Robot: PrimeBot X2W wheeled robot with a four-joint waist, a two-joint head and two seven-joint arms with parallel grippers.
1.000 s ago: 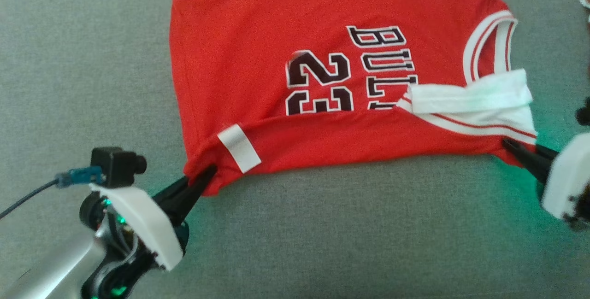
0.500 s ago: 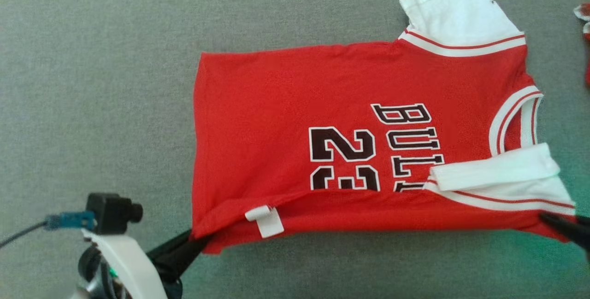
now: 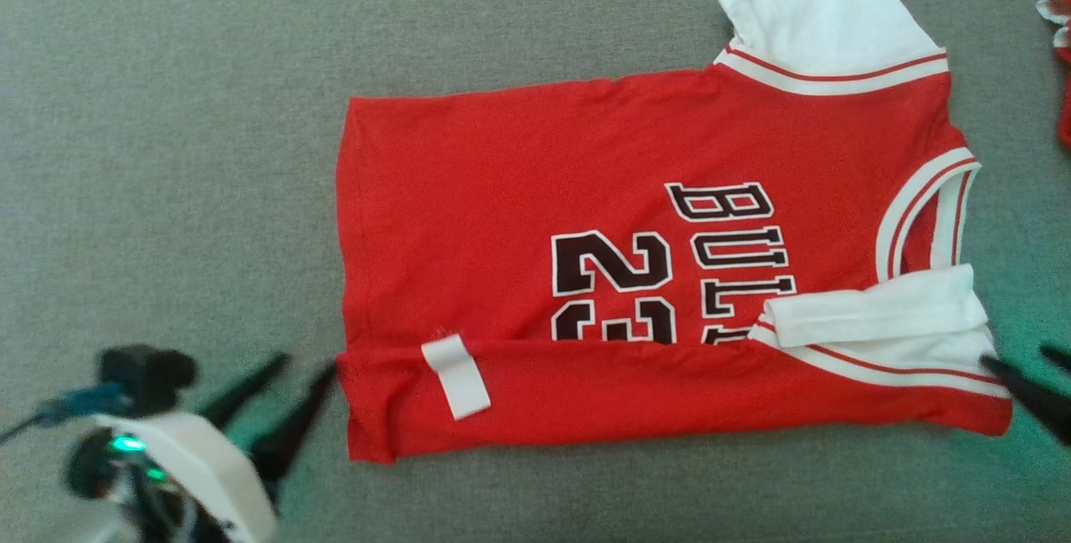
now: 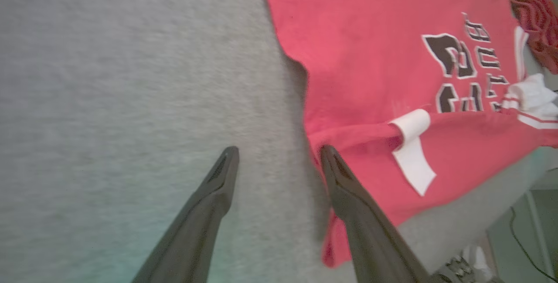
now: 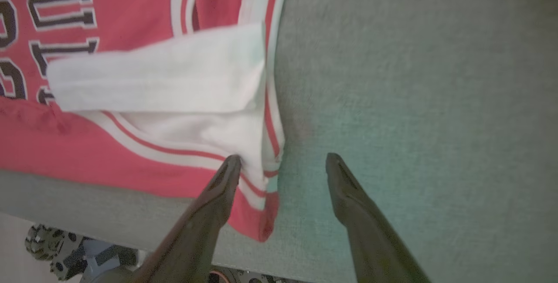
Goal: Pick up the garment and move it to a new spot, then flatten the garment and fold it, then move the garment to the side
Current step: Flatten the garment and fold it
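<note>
The jersey (image 3: 544, 175) lies spread on the grey table (image 3: 167, 150), its near edge folded up over the print (image 3: 615, 263). The left gripper (image 3: 308, 363) at the hem corner and the right gripper (image 3: 1017, 356) at the sleeve corner both stand open, holding nothing. It looks like light, limp cloth that will sag, so pinch both fold ends together. The flap hides half the print, and the right arm is cut off.

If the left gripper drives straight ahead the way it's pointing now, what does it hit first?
Probably the red jersey: the open left gripper points along its hem edge, and one finger is at the folded corner. The other finger has only grey cover ahead. Height above the cloth is unclear.
</note>
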